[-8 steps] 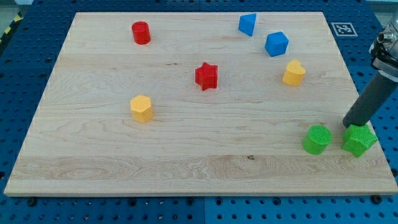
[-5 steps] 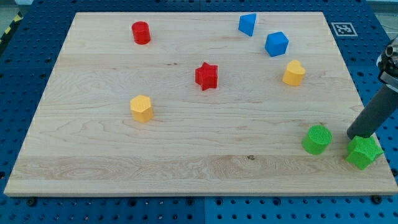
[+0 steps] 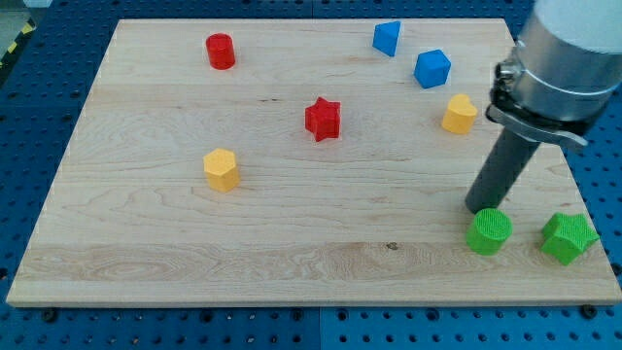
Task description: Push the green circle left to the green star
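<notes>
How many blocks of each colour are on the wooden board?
Red: 2, red cylinder, red star
Blue: 2, blue wedge-like block, blue cube
Yellow: 2, yellow block, yellow block
Green: 2, green circle, green star
Total: 8

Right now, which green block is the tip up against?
The green circle: my tip sits at its upper-left edge, apparently touching. The green star lies apart, further toward the view's right near the board's edge.
</notes>
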You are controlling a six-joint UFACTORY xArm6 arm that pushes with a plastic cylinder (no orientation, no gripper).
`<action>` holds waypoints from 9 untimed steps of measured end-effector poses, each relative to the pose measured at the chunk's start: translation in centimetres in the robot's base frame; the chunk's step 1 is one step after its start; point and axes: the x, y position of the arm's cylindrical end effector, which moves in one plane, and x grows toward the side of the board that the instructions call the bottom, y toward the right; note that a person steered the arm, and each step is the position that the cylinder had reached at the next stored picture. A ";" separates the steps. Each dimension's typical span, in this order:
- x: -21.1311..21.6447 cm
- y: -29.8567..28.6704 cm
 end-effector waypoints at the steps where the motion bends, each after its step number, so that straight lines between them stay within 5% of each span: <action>1: 1.9 -0.5; 5: 8.0 -4.6; 9: 6.7 -0.9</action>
